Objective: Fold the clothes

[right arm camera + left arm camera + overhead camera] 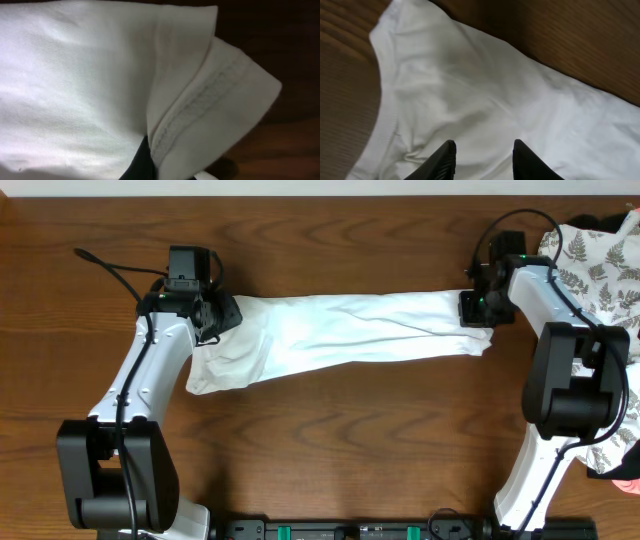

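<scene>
The white T-shirt (350, 330) lies bunched into a long band across the wooden table, running from left to right. Its chest print is not visible. My left gripper (218, 317) hovers over the shirt's left end. In the left wrist view its two black fingers (484, 145) are spread apart over the wrinkled cloth (495, 95), holding nothing. My right gripper (476, 310) is at the shirt's right end. In the right wrist view a hemmed edge (210, 100) folds over a dark finger (147, 162), so the gripper is shut on the cloth.
A white cloth with grey fern-leaf print (600, 260) lies at the right edge, behind the right arm. A black cable (110, 268) trails at the far left. Bare wooden table (350, 440) lies in front of the shirt.
</scene>
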{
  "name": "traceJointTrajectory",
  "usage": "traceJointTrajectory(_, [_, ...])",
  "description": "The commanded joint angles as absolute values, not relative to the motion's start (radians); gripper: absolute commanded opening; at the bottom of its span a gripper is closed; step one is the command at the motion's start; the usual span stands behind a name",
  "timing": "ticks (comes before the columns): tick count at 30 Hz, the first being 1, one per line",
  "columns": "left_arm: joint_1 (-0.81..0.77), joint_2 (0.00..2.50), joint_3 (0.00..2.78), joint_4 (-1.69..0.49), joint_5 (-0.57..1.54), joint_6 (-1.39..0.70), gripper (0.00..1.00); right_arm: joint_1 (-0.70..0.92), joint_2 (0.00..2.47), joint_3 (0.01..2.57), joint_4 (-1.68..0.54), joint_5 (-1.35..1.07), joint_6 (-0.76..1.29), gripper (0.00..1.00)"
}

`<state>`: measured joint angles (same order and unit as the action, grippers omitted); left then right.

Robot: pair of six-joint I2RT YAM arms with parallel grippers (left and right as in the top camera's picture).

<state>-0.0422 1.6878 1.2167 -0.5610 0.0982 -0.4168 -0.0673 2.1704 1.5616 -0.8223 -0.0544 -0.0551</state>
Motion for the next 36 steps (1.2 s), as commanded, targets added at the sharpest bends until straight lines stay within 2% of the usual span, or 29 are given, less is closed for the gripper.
traceJointTrajectory(1, [-0.041, 1.695, 1.202, -0.566, 0.097, -0.400, 0.38, -0.130, 2.248, 1.537, -0.827, 0.064, -0.062, 0.01])
traceJointTrajectory(16, [-0.041, 1.695, 1.202, -0.556, 0.033, -0.400, 0.39, -0.270, 2.248, 1.587, -0.856, 0.128, -0.156, 0.01])
traceJointTrajectory(18, [-0.041, 1.695, 1.202, -0.555, -0.010, -0.400, 0.52, -0.271, 2.248, 1.622, -0.875, 0.126, -0.155, 0.01])
traceJointTrajectory(19, [-0.040, 1.695, 1.202, -0.556, -0.029, -0.400, 0.54, -0.271, 2.248, 1.642, -0.888, 0.120, -0.155, 0.01])
traceJointTrajectory(27, [-0.024, 1.695, 1.202, -0.556, -0.046, -0.401, 0.56, -0.224, 2.248, 1.831, -1.034, 0.096, -0.155, 0.01])
traceJointTrajectory(36, [-0.006, 1.695, 1.202, -0.555, -0.046, -0.400, 0.59, -0.089, 2.248, 2.009, -1.161, 0.017, -0.143, 0.01])
